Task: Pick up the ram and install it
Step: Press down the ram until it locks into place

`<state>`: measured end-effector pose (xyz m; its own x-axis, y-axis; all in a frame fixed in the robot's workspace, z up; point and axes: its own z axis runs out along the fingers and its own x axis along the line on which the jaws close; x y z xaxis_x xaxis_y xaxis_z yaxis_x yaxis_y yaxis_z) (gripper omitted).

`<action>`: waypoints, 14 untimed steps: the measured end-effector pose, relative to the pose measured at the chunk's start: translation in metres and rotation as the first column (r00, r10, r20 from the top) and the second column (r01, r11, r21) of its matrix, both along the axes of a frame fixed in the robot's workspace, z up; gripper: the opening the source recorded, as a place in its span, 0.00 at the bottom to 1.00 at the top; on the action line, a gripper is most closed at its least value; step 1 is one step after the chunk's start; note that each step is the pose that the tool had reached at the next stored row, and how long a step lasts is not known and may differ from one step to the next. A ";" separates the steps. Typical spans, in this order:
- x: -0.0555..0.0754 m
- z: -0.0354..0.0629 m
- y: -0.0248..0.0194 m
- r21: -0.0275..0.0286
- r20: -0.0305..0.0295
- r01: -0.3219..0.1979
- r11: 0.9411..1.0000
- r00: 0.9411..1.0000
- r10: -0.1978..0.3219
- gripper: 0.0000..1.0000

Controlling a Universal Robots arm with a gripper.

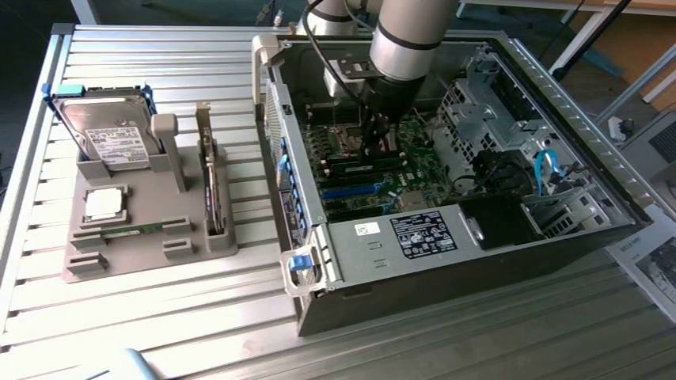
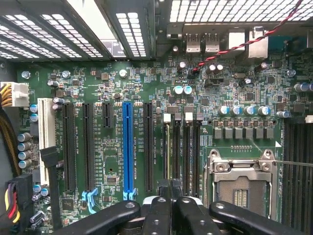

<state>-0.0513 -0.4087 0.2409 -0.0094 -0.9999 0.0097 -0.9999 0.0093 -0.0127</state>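
In the exterior view, the arm is reaching down into the open computer case (image 1: pixel 465 222) lying on its side on the slatted metal table (image 1: pixel 158 317). The pincer (image 1: pixel 377 146) is hanging low over the green motherboard (image 1: pixel 365 170), by the dark memory slots near its middle. Whether a ram stick is sitting between the fingers cannot be told here, since the arm is covering that spot. To the exterior view's left of the case, a grey holder tray (image 1: pixel 127 245) is carrying an upright hard drive (image 1: pixel 106 134), a square silver processor (image 1: pixel 104 204) and an upright expansion card (image 1: pixel 211 190).

In the wrist view, the pincer (image 2: pixel 170 205) is sitting fully closed, its two black fingers (image 2: pixel 157 215) pressing together. Directly ahead of the fingertips, the ram (image 2: pixel 168 147) is showing edge-on as a thin strip standing in the outermost of the four black memory slots (image 2: pixel 182 147), beside the empty processor socket (image 2: pixel 240 178). The fingertips are lying at the near end of that strip; whether they are actually gripping it cannot be told. A blue expansion slot (image 2: pixel 128 147) is running parallel to the memory slots.
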 end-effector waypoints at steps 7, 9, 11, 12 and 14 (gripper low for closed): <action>-0.007 0.0000 0.0021 0.000 0.000 0.000 1.000 1.000 0.000 0.11; -0.011 0.0000 0.0027 0.000 0.000 0.000 1.000 1.000 0.000 0.11; -0.017 0.0000 0.0032 0.000 0.000 0.000 1.000 1.000 0.000 0.11; -0.021 0.0000 0.0033 0.000 0.000 0.000 1.000 1.000 0.000 0.11; -0.027 0.0000 0.0035 0.000 0.000 0.000 1.000 1.000 0.000 0.11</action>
